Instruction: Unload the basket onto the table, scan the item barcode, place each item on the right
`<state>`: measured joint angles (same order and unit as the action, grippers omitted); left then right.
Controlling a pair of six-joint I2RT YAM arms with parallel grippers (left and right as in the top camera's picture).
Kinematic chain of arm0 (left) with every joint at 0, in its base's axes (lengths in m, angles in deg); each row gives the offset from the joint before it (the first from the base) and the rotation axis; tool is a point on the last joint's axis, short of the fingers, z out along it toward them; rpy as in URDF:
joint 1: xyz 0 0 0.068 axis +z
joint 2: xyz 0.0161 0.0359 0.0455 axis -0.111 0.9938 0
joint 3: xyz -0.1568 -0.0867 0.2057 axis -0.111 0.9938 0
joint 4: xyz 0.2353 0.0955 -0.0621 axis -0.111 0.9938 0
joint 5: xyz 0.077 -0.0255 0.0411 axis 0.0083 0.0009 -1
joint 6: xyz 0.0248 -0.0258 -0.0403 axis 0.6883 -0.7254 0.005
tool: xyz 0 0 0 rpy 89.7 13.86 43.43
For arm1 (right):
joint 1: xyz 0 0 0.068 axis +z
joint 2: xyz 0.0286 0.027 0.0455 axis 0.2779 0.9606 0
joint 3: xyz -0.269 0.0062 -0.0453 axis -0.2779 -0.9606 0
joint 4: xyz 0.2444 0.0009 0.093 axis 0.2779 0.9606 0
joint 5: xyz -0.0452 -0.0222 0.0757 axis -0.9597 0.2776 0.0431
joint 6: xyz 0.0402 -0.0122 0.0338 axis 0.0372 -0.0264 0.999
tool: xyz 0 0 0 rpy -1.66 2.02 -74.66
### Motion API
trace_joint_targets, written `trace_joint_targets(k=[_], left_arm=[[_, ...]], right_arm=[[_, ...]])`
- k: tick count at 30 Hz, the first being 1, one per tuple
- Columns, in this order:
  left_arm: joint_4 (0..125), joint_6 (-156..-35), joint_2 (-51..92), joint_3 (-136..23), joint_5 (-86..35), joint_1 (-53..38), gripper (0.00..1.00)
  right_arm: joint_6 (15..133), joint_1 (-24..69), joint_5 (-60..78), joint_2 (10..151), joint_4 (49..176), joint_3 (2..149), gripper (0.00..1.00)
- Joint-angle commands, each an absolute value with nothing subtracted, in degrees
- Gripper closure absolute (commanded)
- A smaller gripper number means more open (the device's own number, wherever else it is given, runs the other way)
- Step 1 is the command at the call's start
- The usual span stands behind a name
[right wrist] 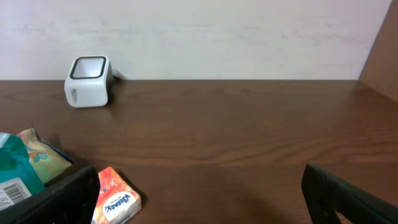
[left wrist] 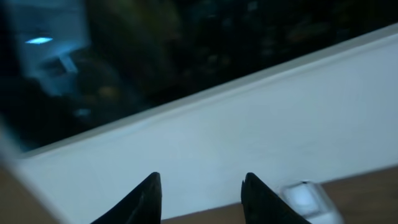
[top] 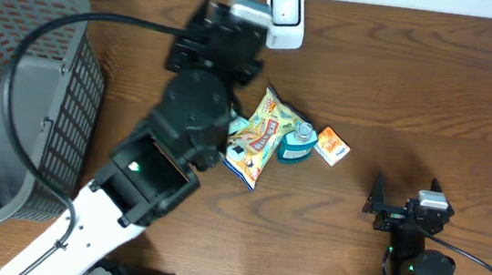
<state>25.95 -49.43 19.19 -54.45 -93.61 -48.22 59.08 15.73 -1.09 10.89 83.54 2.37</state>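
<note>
The left gripper [left wrist: 201,179] hovers by the scanner [top: 284,17] at the far edge of the worktop [top: 434,93], fingers apart and empty (the view is blurred). The snack bag [top: 260,137] lies mid-worktop beside a teal tub [top: 298,143] and an orange packet [top: 332,146], seemingly awaiting pickup. The right gripper [top: 400,211] rests wide open near the front edge, apparently keeping clear.

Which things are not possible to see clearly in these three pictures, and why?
- Overhead: the left arm covers part of the snack bag; no barcode is readable.
- Left wrist: motion blur; the scanner is only a pale smear.
- Right wrist: the teal pack is cut off by the left edge; its barcode is too small to read.
</note>
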Motion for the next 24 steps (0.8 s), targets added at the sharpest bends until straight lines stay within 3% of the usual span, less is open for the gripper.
trace_joint_targets(k=[1, 5, 10, 11, 20, 24], left_arm=[[20.7, -39.8, 18.6, -56.0, -97.3, -44.0, 0.51], [16.0, -35.7, 19.0, -56.0, -97.3, -38.6, 0.5], [25.4, -42.7, 16.9, -55.8, -93.7, -33.8, 0.49], [29.1, -44.4, 15.8, -55.7, -90.2, -32.9, 0.44], [36.0, -53.2, 3.5, -49.4, -79.7, -31.7, 0.42], [36.0, -53.6, -5.5, -43.3, -74.6, -31.7, 0.38]], right_arm=[[58.4, 15.8, -1.4, 10.8, 83.8, 2.3, 0.01], [58.4, 15.8, -1.4, 10.8, 83.8, 2.3, 0.01], [58.4, 15.8, -1.4, 10.8, 83.8, 2.3, 0.01], [58.4, 15.9, -1.4, 10.8, 83.8, 2.3, 0.01], [58.4, 15.8, -1.4, 10.8, 83.8, 2.3, 0.01], [51.3, 15.8, -5.7, 10.8, 83.3, 2.3, 0.01]])
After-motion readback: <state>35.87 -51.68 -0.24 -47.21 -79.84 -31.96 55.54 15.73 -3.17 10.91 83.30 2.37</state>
